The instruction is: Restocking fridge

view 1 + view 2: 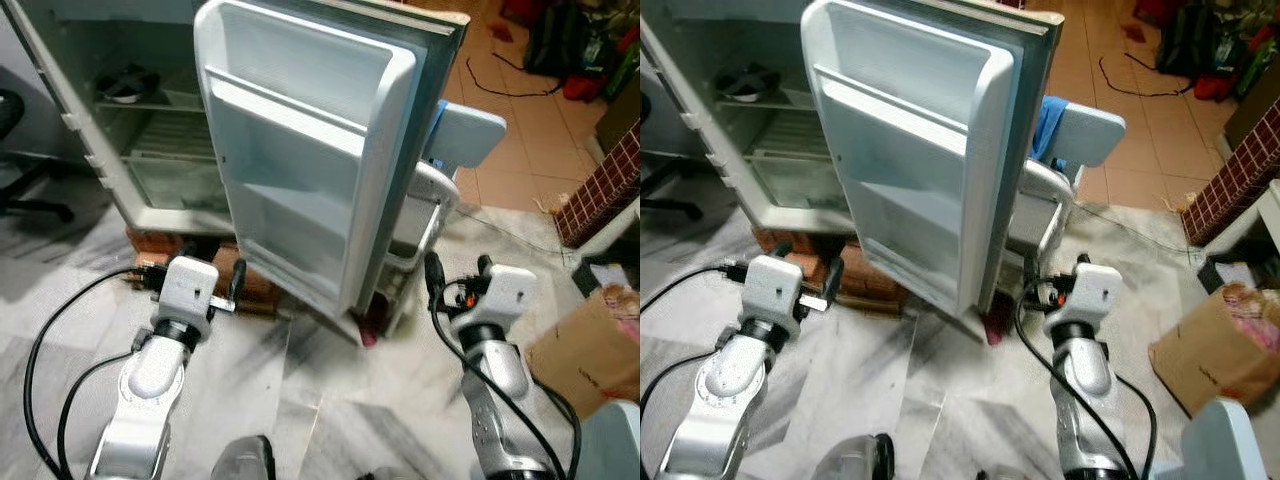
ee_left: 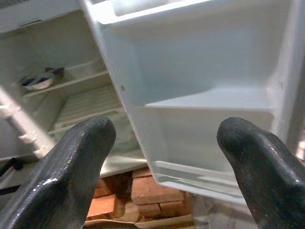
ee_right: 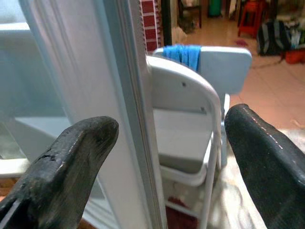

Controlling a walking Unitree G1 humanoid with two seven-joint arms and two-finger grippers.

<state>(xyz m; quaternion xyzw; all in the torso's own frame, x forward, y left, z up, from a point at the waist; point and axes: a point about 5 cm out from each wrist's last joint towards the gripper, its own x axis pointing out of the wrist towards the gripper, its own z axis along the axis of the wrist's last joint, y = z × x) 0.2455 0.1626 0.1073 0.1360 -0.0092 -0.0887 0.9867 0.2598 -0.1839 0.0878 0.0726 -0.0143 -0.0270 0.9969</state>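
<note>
Nearest, both silver arms are raised over the grey-veined marble floor (image 1: 330, 400). The left pincer (image 2: 164, 157) has its black fingers spread wide and holds nothing; it faces the inner side of the fridge door. The right pincer (image 3: 167, 157) is just as wide apart and empty, straddling the sight of the door's edge.

Just beyond them, the small white fridge (image 1: 120, 130) stands on a base of red bricks (image 2: 143, 191), its white moulded door (image 1: 300, 150) swung fully out, the door shelves bare. Behind the door is a pale grey folding chair (image 1: 1045, 215) with a blue cloth (image 3: 183, 55) over its back. Inside, an upper shelf carries what may be a small dark dish (image 1: 125, 85), hard to make out.

The door is open, but nothing is in hand, so restocking itself looks barely begun. A brown paper bag (image 1: 590, 350) sits to the right.
</note>
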